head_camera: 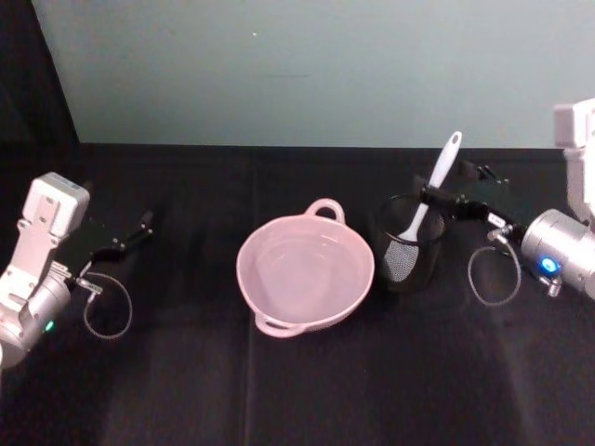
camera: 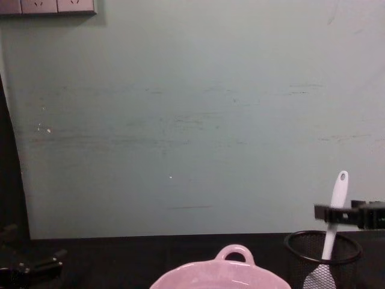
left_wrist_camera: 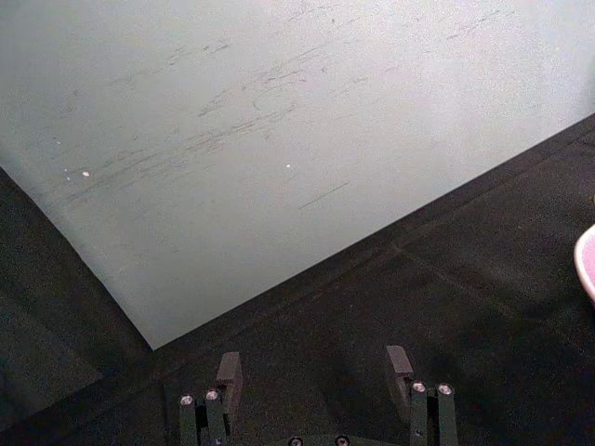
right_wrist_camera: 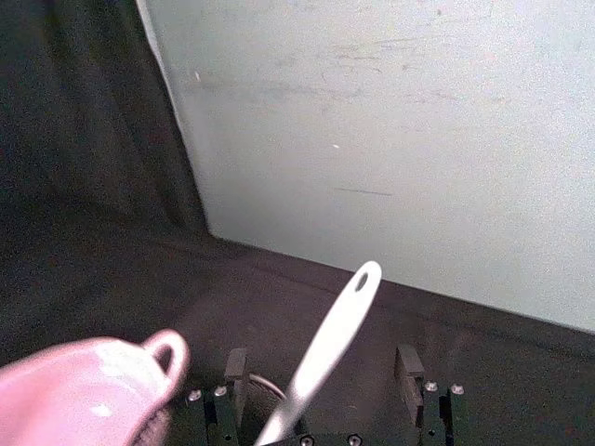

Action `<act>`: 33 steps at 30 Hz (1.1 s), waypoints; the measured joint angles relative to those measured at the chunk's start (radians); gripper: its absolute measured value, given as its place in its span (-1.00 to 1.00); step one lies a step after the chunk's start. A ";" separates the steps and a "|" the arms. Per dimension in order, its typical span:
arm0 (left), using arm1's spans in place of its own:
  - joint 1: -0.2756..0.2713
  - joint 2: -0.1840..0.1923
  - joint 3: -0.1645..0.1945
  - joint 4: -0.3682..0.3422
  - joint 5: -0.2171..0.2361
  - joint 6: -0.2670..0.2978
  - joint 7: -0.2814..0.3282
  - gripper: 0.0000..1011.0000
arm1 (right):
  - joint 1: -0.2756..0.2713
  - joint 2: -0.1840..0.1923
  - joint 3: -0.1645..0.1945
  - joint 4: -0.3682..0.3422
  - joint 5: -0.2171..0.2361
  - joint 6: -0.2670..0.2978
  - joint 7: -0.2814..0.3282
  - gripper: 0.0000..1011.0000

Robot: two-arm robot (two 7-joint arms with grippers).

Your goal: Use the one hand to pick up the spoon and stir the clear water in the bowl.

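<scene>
Upright in the black wire-mesh cup [head_camera: 411, 253] beside the wide pale pink bowl [head_camera: 305, 275], the slender white plastic spoon [head_camera: 431, 190] (light, stiff, probably slick) is standing between the right gripper [head_camera: 437, 198]'s open fingers, best taken mid-handle; the left gripper [head_camera: 139, 232] is idling open, well away.

A staged lab test corner is showing: a desk [head_camera: 297, 390] wearing black cloth, a bare pale green wall [camera: 192, 120] rising behind, sockets [camera: 48, 6] sitting high.

- Bowl [head_camera: 305, 276] mid-table, holding clear water.
- Mesh cup [head_camera: 410, 243] just right of bowl; spoon [head_camera: 433, 186] stands in it.
- Right gripper [head_camera: 433, 197] straddles spoon's handle.
- Left gripper [head_camera: 139, 232] well left of bowl.
</scene>
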 joint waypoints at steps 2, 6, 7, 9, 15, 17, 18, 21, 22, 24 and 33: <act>0.000 0.000 0.000 0.000 0.000 0.000 0.000 1.00 | -0.009 0.015 -0.017 -0.021 -0.066 -0.019 -0.040 0.98; 0.000 0.000 0.000 0.000 0.000 0.000 0.000 1.00 | -0.036 0.041 -0.025 -0.064 -0.156 -0.049 -0.108 0.98; 0.000 0.000 0.000 0.000 0.000 0.000 0.000 1.00 | -0.043 0.046 -0.023 -0.074 -0.165 -0.052 -0.117 0.98; 0.000 0.000 0.000 0.000 0.000 0.000 0.000 1.00 | -0.085 0.074 0.000 -0.133 -0.189 -0.063 -0.156 0.98; 0.000 0.000 0.000 0.000 0.000 0.000 0.000 1.00 | -0.185 0.127 0.066 -0.247 -0.182 -0.081 -0.194 0.98; 0.000 0.000 0.000 0.000 0.000 0.000 0.000 1.00 | -0.224 0.143 0.093 -0.280 -0.174 -0.092 -0.204 0.98; 0.000 0.000 0.000 0.000 0.000 0.000 0.000 1.00 | -0.235 0.146 0.102 -0.289 -0.171 -0.096 -0.207 0.98; 0.000 0.000 0.000 0.000 0.000 0.000 0.000 1.00 | -0.274 0.153 0.131 -0.309 -0.165 -0.114 -0.218 0.98; 0.000 0.000 0.000 0.000 0.000 0.000 0.000 1.00 | -0.281 0.154 0.137 -0.311 -0.165 -0.119 -0.220 0.98; 0.000 0.000 0.000 0.000 0.000 0.000 0.000 1.00 | -0.291 0.153 0.144 -0.310 -0.170 -0.133 -0.225 0.98; 0.000 0.000 0.000 0.000 0.000 0.000 0.000 1.00 | -0.300 0.135 0.159 -0.276 -0.222 -0.199 -0.243 0.98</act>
